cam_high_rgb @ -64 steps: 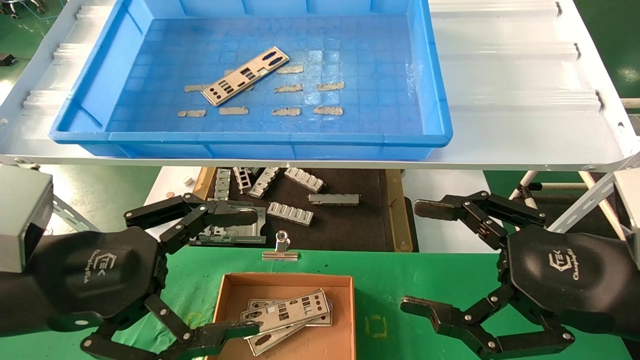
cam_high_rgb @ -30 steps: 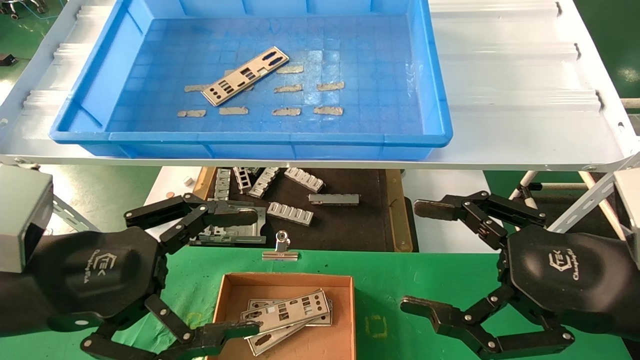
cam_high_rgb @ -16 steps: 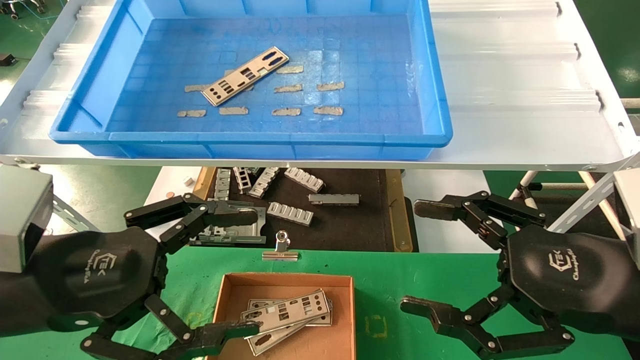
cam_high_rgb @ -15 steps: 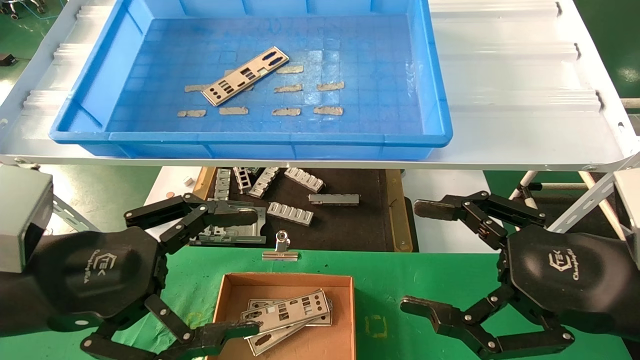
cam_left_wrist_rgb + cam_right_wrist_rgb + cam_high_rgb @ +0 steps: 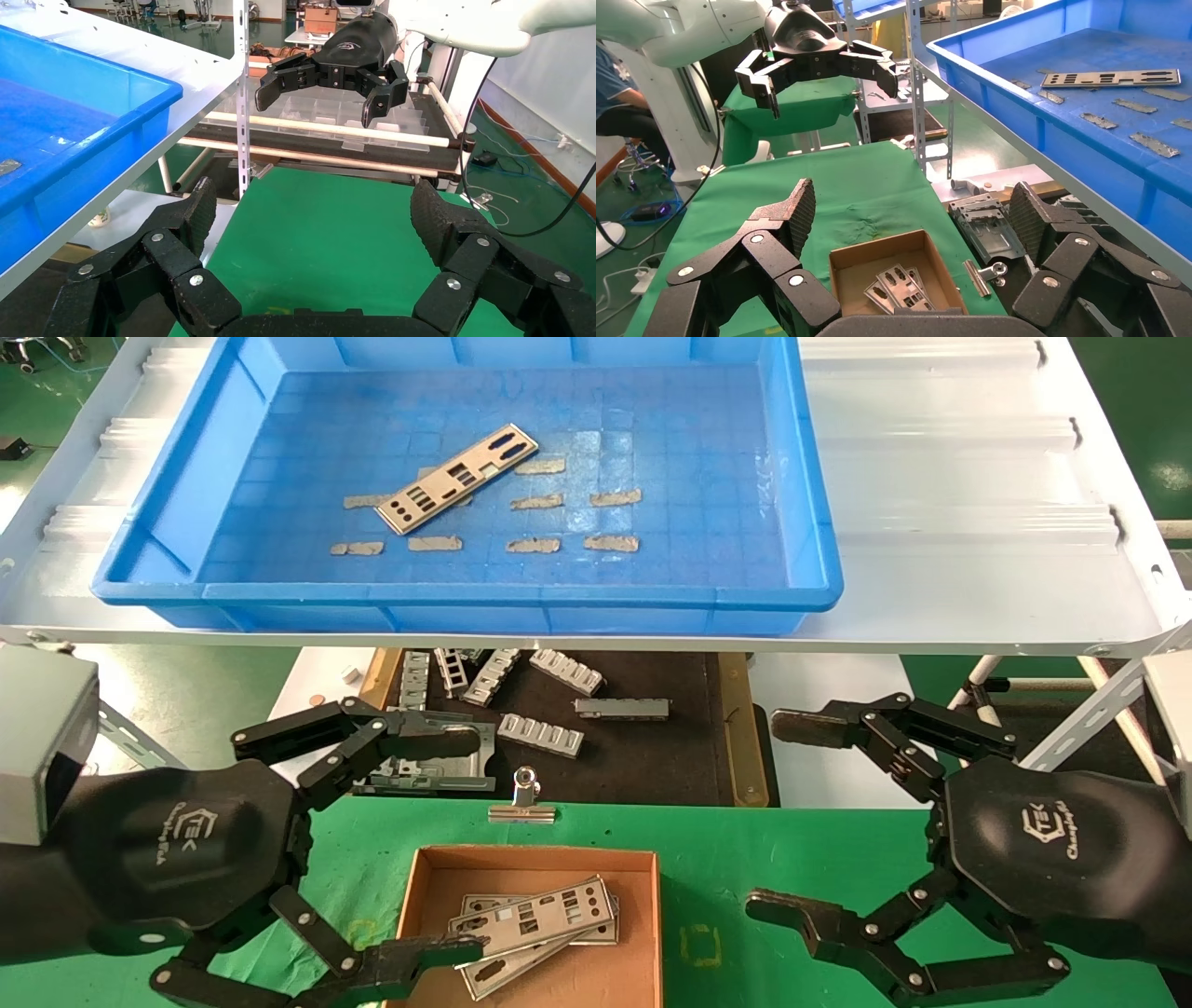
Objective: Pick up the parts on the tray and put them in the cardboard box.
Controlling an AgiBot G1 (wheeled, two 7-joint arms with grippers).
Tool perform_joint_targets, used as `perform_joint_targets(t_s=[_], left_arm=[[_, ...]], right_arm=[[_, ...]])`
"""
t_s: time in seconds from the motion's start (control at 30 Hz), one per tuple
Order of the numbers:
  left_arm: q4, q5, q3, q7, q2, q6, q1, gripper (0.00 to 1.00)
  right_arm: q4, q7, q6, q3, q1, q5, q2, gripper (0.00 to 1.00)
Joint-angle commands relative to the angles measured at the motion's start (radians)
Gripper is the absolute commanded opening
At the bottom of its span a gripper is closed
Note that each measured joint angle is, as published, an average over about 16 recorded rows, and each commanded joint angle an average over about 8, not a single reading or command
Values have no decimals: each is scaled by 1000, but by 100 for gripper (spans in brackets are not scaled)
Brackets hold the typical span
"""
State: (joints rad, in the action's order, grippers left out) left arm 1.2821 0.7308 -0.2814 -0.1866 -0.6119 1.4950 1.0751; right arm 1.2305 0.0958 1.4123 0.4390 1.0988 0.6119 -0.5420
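Both arms hover low beside the cardboard box (image 5: pixel 535 933) — left pincer (image 5: pixel 456 845) and right pincer (image 5: pixel 787 817) spread, apparently empty.

I'm at a factory workbench: white metal shelf (image 5: pixel 968 523), green bench mat (image 5: pixel 764 859), punched metal plates (image 5: pixel 534 917), green shop floor (image 5: pixel 534 175).

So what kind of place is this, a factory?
Probably a factory workbench or a robot test lab: a punched metal plate lies in a blue tray on a white metal shelf, more fill a cardboard box, ribbed metal blocks lie below.
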Motion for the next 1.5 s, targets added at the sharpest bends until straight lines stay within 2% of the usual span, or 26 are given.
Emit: perform_joint_targets(t_s=[0.03,1.5], left_arm=[[0,0,0,0,0,0,0,100],[0,0,0,0,0,0,0,100]], right_arm=[[0,0,0,0,0,0,0,100],[0,0,0,0,0,0,0,100]])
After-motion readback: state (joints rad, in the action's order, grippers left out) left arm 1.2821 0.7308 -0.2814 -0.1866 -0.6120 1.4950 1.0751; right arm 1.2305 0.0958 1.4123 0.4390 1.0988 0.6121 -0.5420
